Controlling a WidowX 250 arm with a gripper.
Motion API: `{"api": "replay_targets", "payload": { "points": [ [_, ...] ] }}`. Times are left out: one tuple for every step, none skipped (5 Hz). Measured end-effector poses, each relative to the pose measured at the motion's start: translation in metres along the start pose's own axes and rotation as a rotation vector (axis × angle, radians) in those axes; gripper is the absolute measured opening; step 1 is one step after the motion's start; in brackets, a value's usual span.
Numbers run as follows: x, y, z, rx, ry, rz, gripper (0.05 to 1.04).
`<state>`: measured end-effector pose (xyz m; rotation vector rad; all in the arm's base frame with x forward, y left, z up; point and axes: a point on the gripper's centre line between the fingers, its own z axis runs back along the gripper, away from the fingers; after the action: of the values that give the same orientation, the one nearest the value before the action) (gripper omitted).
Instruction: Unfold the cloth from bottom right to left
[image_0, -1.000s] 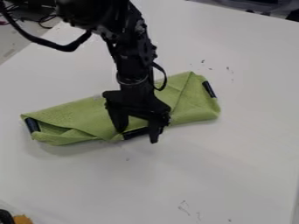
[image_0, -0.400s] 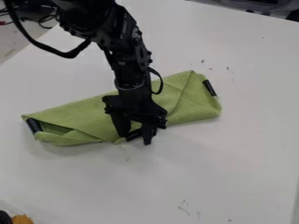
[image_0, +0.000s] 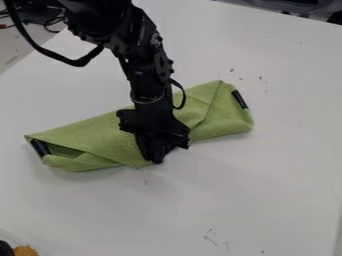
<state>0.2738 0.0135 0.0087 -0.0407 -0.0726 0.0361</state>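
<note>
Cloth (image_0: 97, 137): green, folded into a long bundle on the white table (image_0: 240, 200), its length running from the left, somewhat nearer, to the right, somewhat farther. Dark patch (image_0: 41, 147) at the left end; second dark patch (image_0: 240, 99) at the right end. Open fold at the near left; crease line across the right part.

Cloth relative to gripper (image_0: 158, 159): beneath it and to both sides, the longer stretch to the left. Fingertips at the near edge, around mid-length, touching the cloth. Fingers drawn together, pinching the cloth's near edge; the fold between the tips is hidden.

Arm (image_0: 147, 60): comes in from far left, above the middle of the bundle; black cable (image_0: 79, 62) loops at its left.

Surroundings: small dark marks (image_0: 211, 235) on the table, near right of the cloth. Orange object (image_0: 25, 250) in the near left corner, well apart from the cloth.
</note>
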Motion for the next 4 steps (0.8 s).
{"api": "replay_targets", "payload": {
  "points": [
    [0.003,0.001,0.008,0.034,0.023,-0.028,0.067],
    [0.020,0.000,0.036,0.095,-0.011,-0.075,0.054],
    [0.042,0.003,0.061,0.117,-0.031,-0.130,0.054],
    [0.072,0.034,0.083,0.117,-0.097,-0.160,0.054]
  ]
}}
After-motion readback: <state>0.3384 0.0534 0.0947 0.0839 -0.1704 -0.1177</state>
